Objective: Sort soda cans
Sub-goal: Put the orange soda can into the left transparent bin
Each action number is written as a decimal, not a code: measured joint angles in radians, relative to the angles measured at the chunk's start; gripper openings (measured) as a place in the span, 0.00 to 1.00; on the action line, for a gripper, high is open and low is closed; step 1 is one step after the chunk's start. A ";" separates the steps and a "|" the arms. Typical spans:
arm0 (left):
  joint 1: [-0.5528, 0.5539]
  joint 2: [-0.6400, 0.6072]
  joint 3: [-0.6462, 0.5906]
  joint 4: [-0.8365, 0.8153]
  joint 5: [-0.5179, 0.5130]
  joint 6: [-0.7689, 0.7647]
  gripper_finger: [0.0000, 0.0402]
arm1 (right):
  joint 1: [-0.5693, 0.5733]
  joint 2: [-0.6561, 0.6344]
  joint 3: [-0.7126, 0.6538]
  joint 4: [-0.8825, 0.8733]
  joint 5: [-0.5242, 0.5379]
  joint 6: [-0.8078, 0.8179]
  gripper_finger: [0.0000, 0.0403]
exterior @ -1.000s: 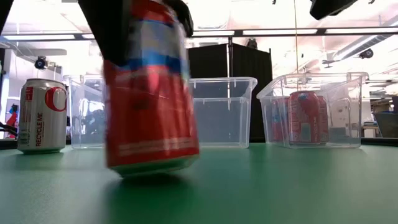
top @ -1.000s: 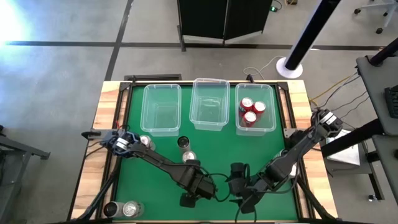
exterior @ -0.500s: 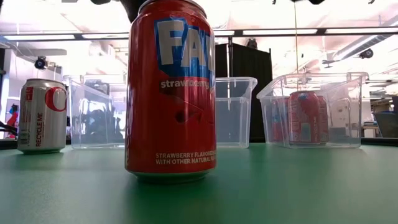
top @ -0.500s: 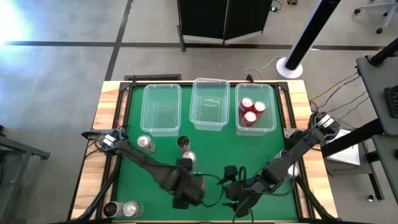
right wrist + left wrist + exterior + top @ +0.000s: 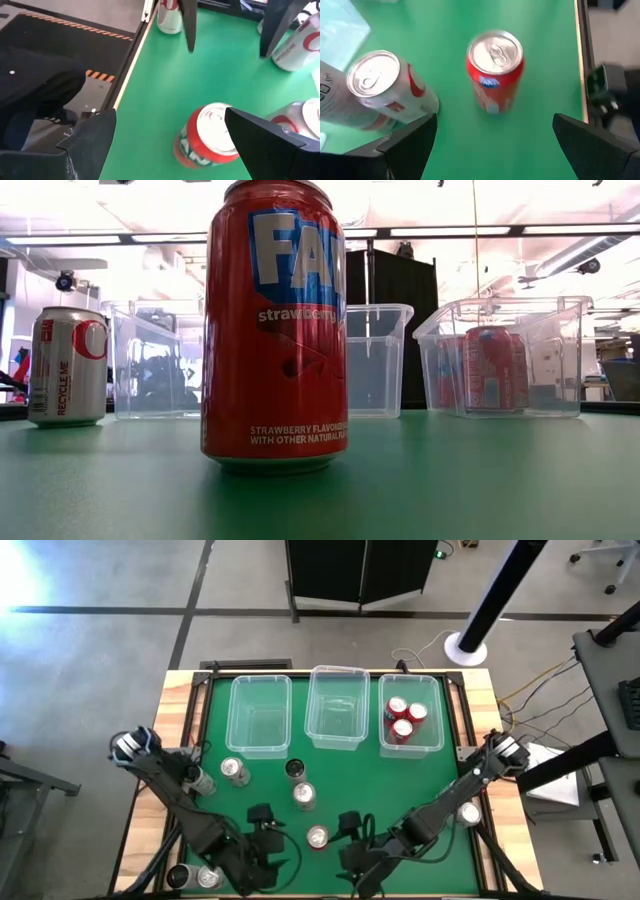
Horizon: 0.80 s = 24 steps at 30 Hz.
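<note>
Your red strawberry can (image 5: 317,837) stands upright and free on the green table (image 5: 420,775) near its front edge, between the two arms — nothing touches it, and the low view shows it square on its base, label facing the camera. Your left gripper (image 5: 492,145) hangs just to the left of it with its fingers spread wide apart, the can framed in the gap but well clear of both. Your right gripper (image 5: 167,137) is likewise spread, with the can's silver top just beside one finger. Judging from that, the can sits midway so either arm can reach it, and the right arm looks the better placed to carry it on, since the right bin (image 5: 411,715) already holds three red cans (image 5: 403,718) and lies on that side. The middle bin (image 5: 336,708) and the left bin (image 5: 260,716) hold nothing as yet. Silver-topped cans (image 5: 235,771) wait behind, nearer the bins, one dark (image 5: 296,769) and one pale (image 5: 304,795), and two more (image 5: 210,876) sit at the front left corner. Close only once the fingers straddle the can's body evenly — a grip high on the rim could tip it.
</note>
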 joint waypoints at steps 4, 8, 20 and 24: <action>-0.012 -0.036 -0.174 0.297 -0.069 0.065 0.95 | -0.011 0.012 0.021 0.001 -0.001 -0.028 0.91; 0.003 -0.048 -0.252 0.450 -0.058 0.090 0.95 | -0.047 0.026 0.025 0.047 -0.062 -0.028 0.91; 0.022 -0.153 -0.255 0.424 -0.147 0.238 0.95 | -0.118 0.124 0.164 0.036 -0.122 -0.106 0.91; 0.021 -0.155 -0.294 0.412 -0.145 0.222 0.95 | -0.122 0.231 0.240 0.008 -0.130 -0.141 0.91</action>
